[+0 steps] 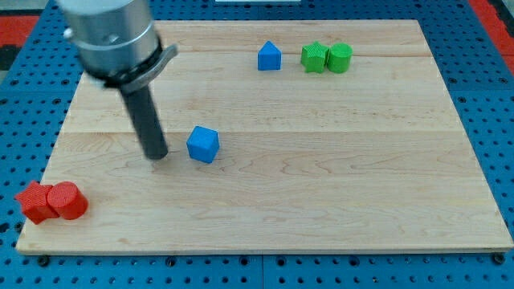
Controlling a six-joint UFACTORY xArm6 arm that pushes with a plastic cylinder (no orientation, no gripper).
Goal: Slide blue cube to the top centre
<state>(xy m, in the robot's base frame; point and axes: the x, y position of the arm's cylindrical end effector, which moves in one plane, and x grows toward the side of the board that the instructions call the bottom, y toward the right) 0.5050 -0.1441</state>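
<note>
A blue cube (pixel 203 144) lies on the wooden board (pixel 321 193), left of the middle. My tip (pixel 157 155) rests on the board just to the cube's left, a small gap away and not touching it. A second blue block (pixel 270 57), shaped like a small house with a pointed top, sits near the top centre of the board.
A green star-like block (pixel 314 57) and a green cylinder (pixel 340 58) stand side by side right of the blue pointed block. A red star-like block (pixel 34 201) and a red cylinder (pixel 67 201) sit at the board's bottom left corner. Blue perforated table surrounds the board.
</note>
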